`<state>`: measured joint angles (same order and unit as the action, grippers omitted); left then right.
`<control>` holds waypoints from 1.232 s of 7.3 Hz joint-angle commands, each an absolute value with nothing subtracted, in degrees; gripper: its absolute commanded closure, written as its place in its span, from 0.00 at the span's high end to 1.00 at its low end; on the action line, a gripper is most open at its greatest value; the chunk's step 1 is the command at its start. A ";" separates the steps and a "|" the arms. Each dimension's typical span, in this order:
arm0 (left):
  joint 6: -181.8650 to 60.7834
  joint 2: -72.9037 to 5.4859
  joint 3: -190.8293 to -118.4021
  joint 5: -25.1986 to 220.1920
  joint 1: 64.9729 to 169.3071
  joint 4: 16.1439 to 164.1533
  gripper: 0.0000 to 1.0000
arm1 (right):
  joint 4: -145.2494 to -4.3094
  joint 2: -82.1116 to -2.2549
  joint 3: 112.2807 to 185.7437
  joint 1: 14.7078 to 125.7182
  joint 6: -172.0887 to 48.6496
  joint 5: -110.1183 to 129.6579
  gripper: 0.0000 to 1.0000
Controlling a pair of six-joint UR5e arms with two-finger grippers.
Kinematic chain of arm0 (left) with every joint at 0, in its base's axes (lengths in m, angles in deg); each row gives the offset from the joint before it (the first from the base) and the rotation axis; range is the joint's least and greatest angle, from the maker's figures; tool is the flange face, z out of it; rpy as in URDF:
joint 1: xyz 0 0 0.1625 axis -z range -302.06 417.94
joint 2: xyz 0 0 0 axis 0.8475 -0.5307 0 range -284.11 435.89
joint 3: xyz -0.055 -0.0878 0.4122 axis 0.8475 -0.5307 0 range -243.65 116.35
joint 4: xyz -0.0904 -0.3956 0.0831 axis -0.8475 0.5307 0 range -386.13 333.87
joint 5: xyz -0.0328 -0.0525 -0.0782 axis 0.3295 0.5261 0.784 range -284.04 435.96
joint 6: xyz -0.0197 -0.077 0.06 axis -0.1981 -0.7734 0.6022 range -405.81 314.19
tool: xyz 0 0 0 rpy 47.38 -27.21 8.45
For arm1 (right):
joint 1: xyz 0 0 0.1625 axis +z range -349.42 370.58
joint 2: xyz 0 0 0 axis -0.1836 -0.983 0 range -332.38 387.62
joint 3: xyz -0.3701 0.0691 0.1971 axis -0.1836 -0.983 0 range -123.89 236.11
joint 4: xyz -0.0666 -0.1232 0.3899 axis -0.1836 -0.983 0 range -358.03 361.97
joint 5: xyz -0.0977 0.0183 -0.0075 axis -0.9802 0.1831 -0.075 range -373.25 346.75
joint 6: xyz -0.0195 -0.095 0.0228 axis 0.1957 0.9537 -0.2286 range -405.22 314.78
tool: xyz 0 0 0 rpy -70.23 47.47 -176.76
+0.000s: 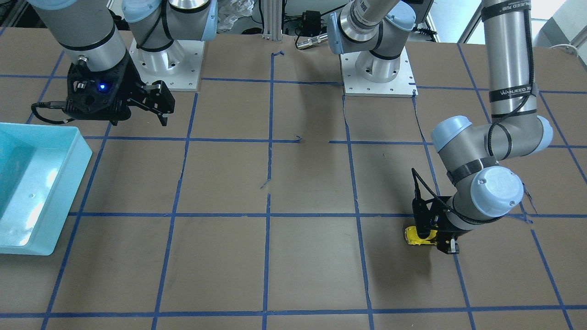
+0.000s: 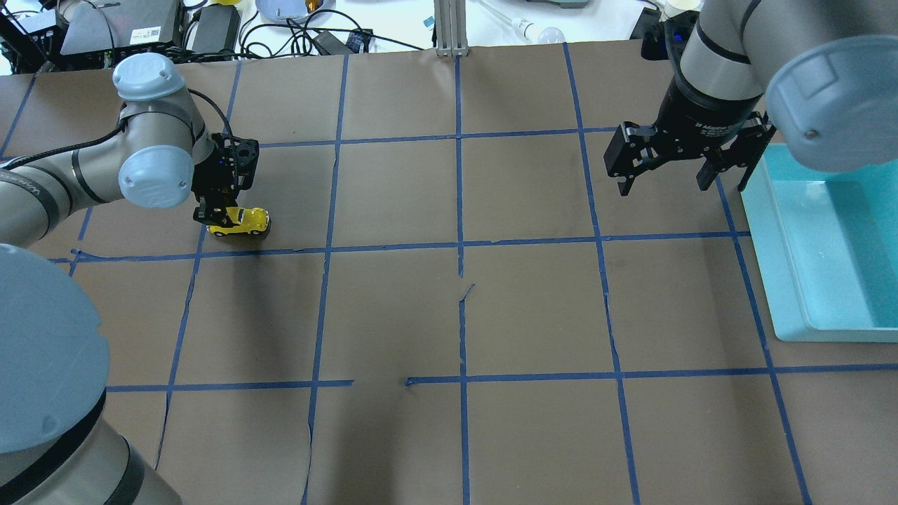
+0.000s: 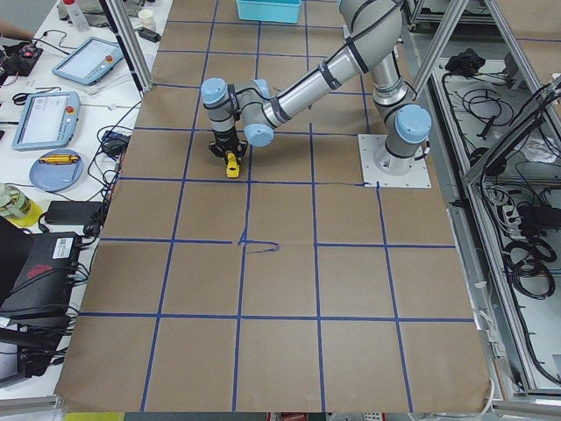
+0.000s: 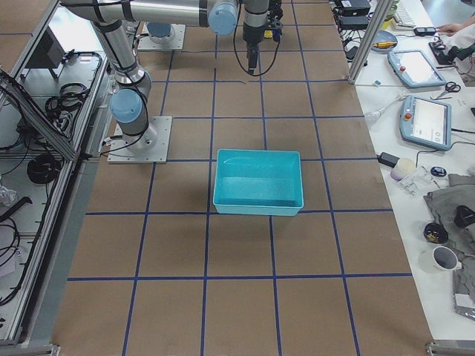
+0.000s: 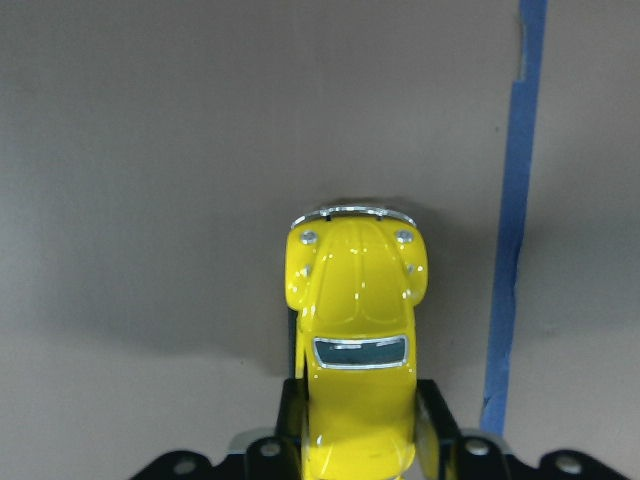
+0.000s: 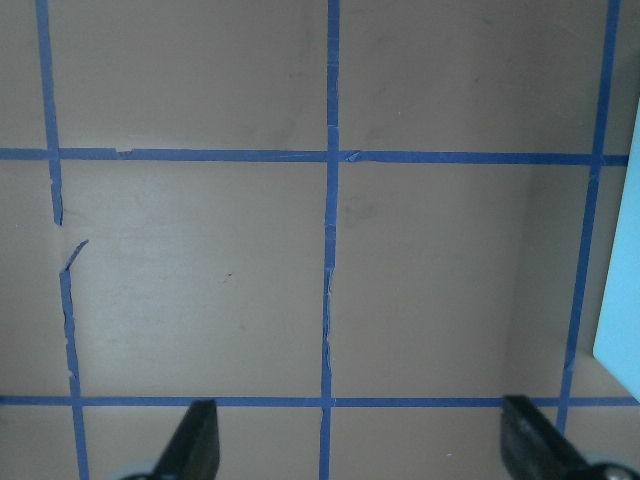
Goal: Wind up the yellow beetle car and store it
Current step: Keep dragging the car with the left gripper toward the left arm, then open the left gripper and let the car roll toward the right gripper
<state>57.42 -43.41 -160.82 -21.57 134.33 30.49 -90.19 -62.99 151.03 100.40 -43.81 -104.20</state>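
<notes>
The yellow beetle car (image 5: 358, 330) is tiny and glossy, with a dark window and a silver bumper. It rests on the brown table at the robot's left side (image 2: 242, 221) (image 1: 419, 236) (image 3: 231, 164). My left gripper (image 5: 360, 435) is shut on the car's rear half, a finger on each flank, and stands low over the table (image 2: 219, 210). My right gripper (image 2: 663, 179) is open and empty, hovering above the table beside the teal bin (image 2: 835, 245). Its fingertips (image 6: 195, 440) show spread wide in the right wrist view.
The teal bin (image 1: 32, 183) sits well in from the table's end on the robot's right, also seen in the exterior right view (image 4: 258, 182). Blue tape lines (image 2: 459, 245) grid the brown paper. Cables and devices lie beyond the far edge (image 2: 210, 28).
</notes>
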 commanded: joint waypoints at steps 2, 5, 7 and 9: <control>58.60 -43.65 -160.85 -21.68 133.18 30.47 0.00 | -90.32 -62.99 151.03 100.32 -43.90 -104.13 1.00; 57.99 -43.65 -160.68 -21.68 133.27 30.56 1.00 | -90.23 -62.99 151.03 100.32 -43.90 -104.13 1.00; 58.08 -43.47 -160.59 -21.68 133.27 30.56 1.00 | -90.32 -62.99 151.03 100.32 -43.81 -104.13 1.00; 57.90 -43.47 -160.68 -21.68 133.27 30.56 1.00 | -90.23 -62.99 151.03 100.32 -43.90 -104.13 1.00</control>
